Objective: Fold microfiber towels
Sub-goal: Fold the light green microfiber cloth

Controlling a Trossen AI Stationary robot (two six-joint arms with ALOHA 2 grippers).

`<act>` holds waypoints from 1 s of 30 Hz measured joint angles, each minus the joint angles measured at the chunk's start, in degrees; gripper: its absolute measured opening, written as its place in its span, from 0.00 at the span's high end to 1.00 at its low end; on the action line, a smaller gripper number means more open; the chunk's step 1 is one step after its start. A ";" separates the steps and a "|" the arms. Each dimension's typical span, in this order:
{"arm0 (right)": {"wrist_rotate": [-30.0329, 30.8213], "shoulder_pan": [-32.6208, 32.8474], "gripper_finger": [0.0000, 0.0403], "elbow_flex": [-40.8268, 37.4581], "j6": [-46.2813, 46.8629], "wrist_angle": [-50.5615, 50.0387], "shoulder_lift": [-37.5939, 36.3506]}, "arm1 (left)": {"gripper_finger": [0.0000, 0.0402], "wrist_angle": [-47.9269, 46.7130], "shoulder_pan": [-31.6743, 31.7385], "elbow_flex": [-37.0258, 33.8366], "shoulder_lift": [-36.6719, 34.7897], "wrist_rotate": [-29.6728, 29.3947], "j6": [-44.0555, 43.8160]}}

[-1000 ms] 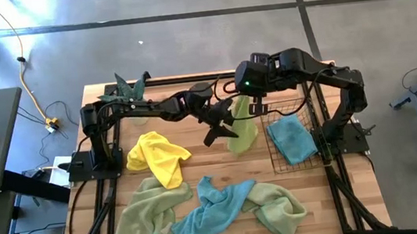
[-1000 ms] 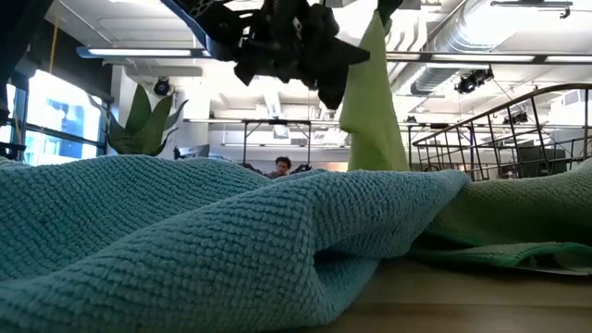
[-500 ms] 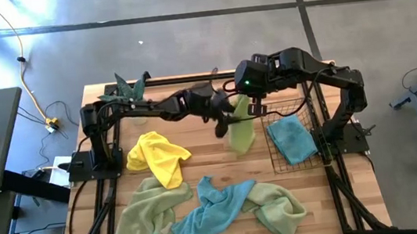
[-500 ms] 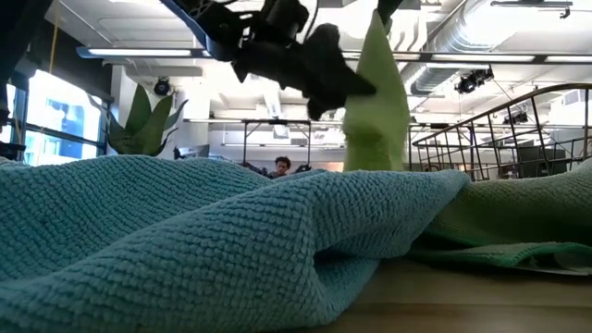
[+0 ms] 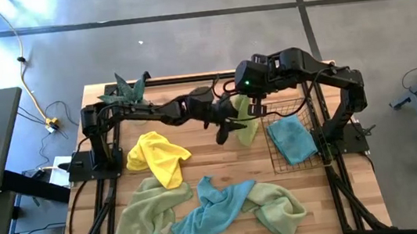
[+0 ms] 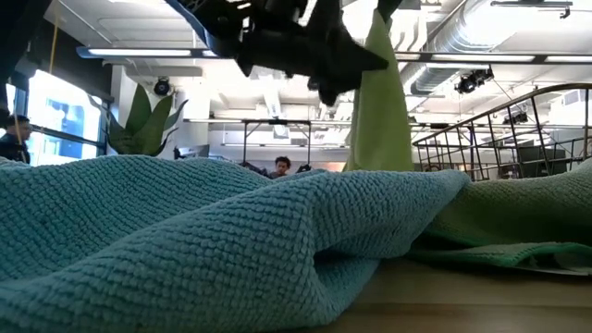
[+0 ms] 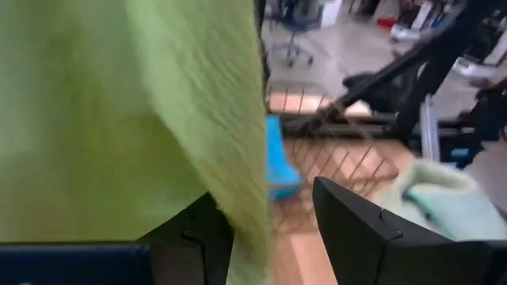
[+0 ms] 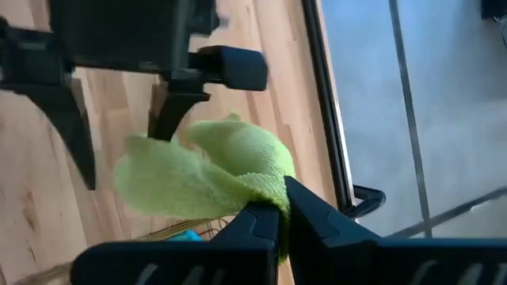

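Lime-green towel (image 5: pixel 246 128) — hung in the air over the middle of the table (image 5: pixel 205 153), just beside the copper wire basket (image 5: pixel 290 155). Its top corner was pinched between the fully closed fingers of the right gripper (image 8: pixel 279 215); the rest of the cloth dropped down in a narrow drape, as the low view showed (image 6: pixel 377 102).

Left gripper (image 5: pixel 227 125) — reached across from the left side to the hanging towel. Its jaws stood apart, one finger (image 7: pixel 372 233) clear of the cloth and the towel's edge (image 7: pixel 198 134) lying between the two; whether the fingers pressed on the fabric could not be told.

Folded blue towel (image 5: pixel 290 139) — lay inside the wire basket, on the right of the table.

Yellow towel (image 5: pixel 158 158) — crumpled on the boards, left of centre, well apart from the hanging towel.

Pale green towel (image 5: pixel 145 217) — bunched at the near left of the table.

Light blue towel (image 5: pixel 212 207) — spread in loose folds at the near centre, touching the pale green towel on one side and overlapping a second green towel (image 5: pixel 282 207) on the other.

Potted plant (image 5: pixel 128 88) — stood at the far left edge of the table, behind the left arm's base.
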 joint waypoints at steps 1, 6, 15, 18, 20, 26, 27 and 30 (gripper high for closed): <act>-0.99 0.00 1.00 0.00 -0.80 -0.01 0.00 | 0.61 1.74 0.26 0.00 0.00 -0.11 -0.03; -5.63 0.09 1.00 0.00 -7.27 0.01 0.00 | 0.61 9.29 2.20 0.00 -1.40 -0.72 0.03; -6.81 0.50 1.00 0.00 -19.04 0.12 0.00 | 0.61 14.90 3.13 0.04 -2.99 10.32 -3.55; -6.90 0.35 1.00 0.00 -21.13 0.90 0.02 | 0.61 14.75 2.87 0.04 -2.99 10.60 -3.62; -6.78 0.36 1.00 0.00 -22.26 1.79 0.02 | 0.61 14.04 2.72 0.04 -2.99 10.76 -3.60; -4.28 0.37 1.00 0.00 -24.26 2.08 0.02 | 0.61 9.56 2.33 0.02 -2.99 16.71 -4.34; -3.27 0.35 1.00 0.00 -24.11 1.88 0.02 | 0.61 8.48 2.30 0.02 -2.99 17.39 -4.55; -1.47 0.24 1.00 0.00 -24.06 0.56 0.02 | 0.61 5.43 2.11 0.02 -2.99 18.70 -4.58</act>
